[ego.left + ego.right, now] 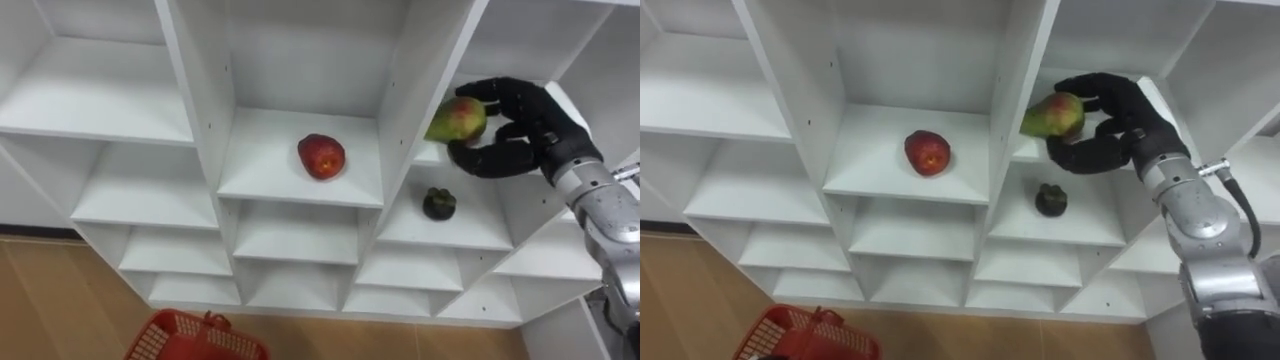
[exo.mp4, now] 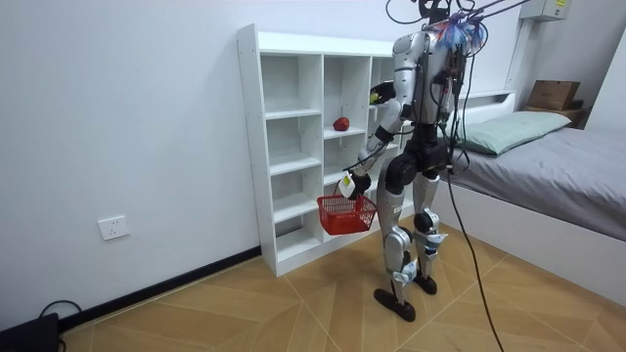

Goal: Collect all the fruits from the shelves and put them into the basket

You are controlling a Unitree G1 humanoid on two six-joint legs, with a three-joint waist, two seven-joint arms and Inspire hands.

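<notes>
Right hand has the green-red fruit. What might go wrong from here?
The right hand holds the green-red fruit shallowly, so it may slip. The fruit sits by the white divider and may knock it. The red basket hangs down to the left in the left hand: a long carry, a possible miss.

Setting: domestic bedroom. Evidence: a bed with a grey cover (image 2: 577, 176) and a pale green pillow (image 2: 509, 129) at the room view's right; a white open-fronted shelf unit (image 2: 293, 147) against a plain white wall (image 2: 147, 98); herringbone wooden floor (image 2: 293, 313); a white wall socket (image 2: 114, 228) low on the wall.
</notes>
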